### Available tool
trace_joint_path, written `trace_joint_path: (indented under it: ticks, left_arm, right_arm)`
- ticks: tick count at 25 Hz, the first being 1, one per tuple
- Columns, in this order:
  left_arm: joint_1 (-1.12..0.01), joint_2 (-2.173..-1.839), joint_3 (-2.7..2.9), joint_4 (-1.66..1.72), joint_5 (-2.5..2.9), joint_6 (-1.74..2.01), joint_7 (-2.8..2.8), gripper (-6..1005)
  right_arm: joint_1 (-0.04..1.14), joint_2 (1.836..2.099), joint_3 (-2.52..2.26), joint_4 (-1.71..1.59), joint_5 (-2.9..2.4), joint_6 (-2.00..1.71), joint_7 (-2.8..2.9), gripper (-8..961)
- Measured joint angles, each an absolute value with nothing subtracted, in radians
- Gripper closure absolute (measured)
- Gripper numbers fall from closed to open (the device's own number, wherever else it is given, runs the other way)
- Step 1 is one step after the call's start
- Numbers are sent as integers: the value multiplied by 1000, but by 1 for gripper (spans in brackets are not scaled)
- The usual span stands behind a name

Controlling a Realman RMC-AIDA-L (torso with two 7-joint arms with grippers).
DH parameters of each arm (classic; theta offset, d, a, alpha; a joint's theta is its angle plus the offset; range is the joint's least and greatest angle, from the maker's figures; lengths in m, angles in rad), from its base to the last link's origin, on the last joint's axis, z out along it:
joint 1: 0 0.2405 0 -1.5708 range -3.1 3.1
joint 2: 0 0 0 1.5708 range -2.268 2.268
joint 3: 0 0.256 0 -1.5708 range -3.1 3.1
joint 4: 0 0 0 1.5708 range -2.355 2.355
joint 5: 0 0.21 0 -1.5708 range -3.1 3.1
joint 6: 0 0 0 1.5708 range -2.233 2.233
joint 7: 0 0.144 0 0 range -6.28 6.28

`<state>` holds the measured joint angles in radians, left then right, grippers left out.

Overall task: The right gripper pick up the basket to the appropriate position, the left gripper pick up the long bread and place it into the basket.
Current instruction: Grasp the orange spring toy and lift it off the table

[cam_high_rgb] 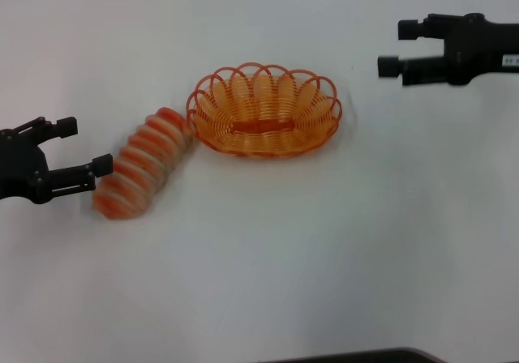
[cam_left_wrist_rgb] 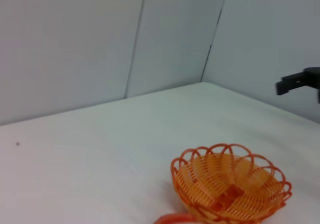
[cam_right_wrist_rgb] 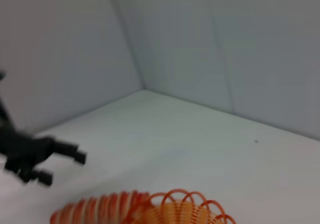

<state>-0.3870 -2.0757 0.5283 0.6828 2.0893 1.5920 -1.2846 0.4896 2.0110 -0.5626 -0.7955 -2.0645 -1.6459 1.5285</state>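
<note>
The orange wire basket [cam_high_rgb: 264, 110] sits empty on the white table, mid-back in the head view. It also shows in the left wrist view [cam_left_wrist_rgb: 231, 189] and the right wrist view [cam_right_wrist_rgb: 186, 213]. The long bread [cam_high_rgb: 142, 164] lies slantwise just left of the basket, its far end close to the rim; a row of its ridges shows in the right wrist view [cam_right_wrist_rgb: 100, 210]. My left gripper [cam_high_rgb: 83, 146] is open and empty, just left of the bread's near end. My right gripper [cam_high_rgb: 397, 48] is open and empty, to the right of the basket and apart from it.
The white table [cam_high_rgb: 324, 249] spreads wide in front of and to the right of the basket. Grey walls close in the back. A dark edge [cam_high_rgb: 357, 356] shows at the bottom of the head view.
</note>
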Motion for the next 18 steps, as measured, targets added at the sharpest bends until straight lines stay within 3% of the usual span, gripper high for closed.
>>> trace_joint_path:
  ticks: [4, 6, 18]
  left_arm:
    - [-387, -2074, 535, 661, 2094, 1565, -1284, 149]
    - [-388, -2074, 535, 655, 2094, 1564, -1284, 150]
    - [-399, -2074, 543, 645, 2097, 1562, -1285, 155]
  right_arm:
    - [445, 2075, -582, -894, -2095, -1654, 1338, 29]
    - [442, 2089, -608, -930, -2141, -1645, 1317, 29]
    - [478, 2090, -758, -935, -2301, -1555, 1330, 30]
